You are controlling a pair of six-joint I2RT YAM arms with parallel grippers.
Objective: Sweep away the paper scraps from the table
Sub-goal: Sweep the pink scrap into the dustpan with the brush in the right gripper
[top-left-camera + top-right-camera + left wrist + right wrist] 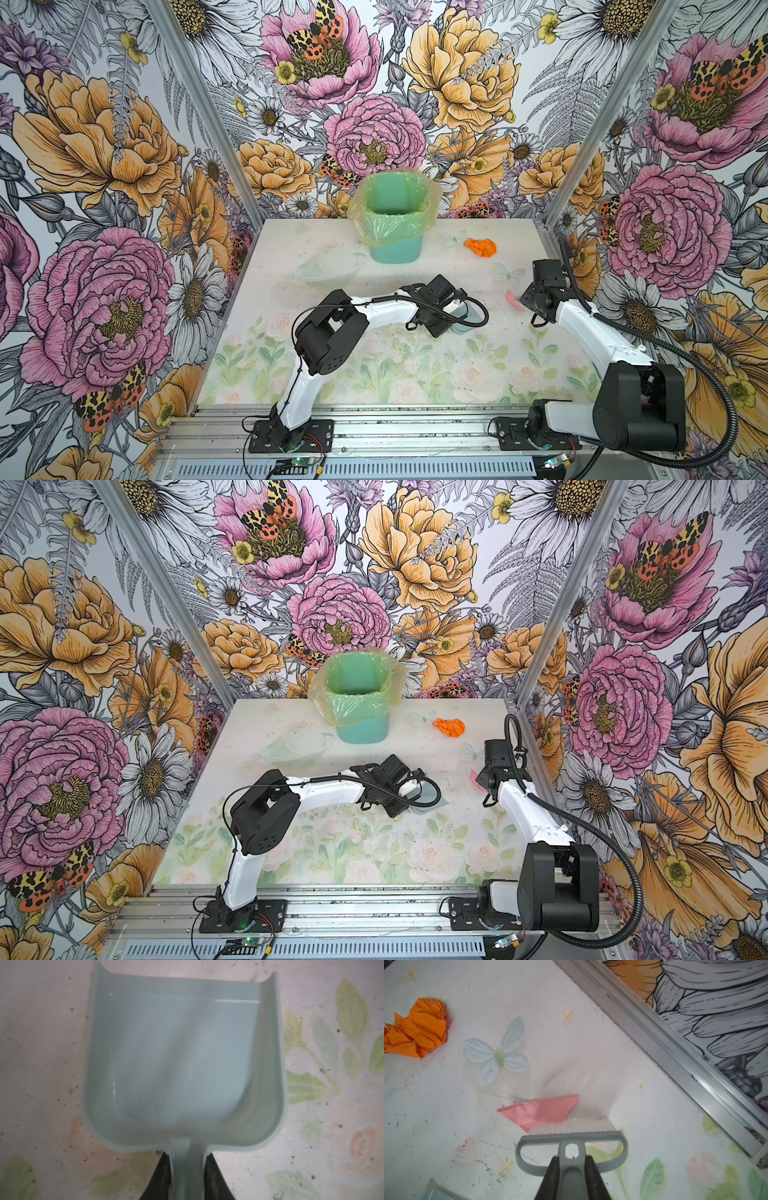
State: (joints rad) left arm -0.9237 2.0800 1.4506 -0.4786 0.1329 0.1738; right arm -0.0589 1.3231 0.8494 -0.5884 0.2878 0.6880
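The dustpan was held tight by the left gripper, the brush by the right gripper. The pink scrap was touched by the brush at the table's three o'clock; the orange scrap was seen at two.

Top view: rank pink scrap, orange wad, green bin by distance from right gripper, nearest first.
1. pink paper scrap: right side, next to the right gripper.
2. orange paper wad: farther back, right side.
3. green bin: back centre, farthest.

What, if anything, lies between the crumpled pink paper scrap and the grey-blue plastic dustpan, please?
Nothing visible: only bare, speckled table separates the pink scrap, touching the white bristles of the brush, from the dustpan.
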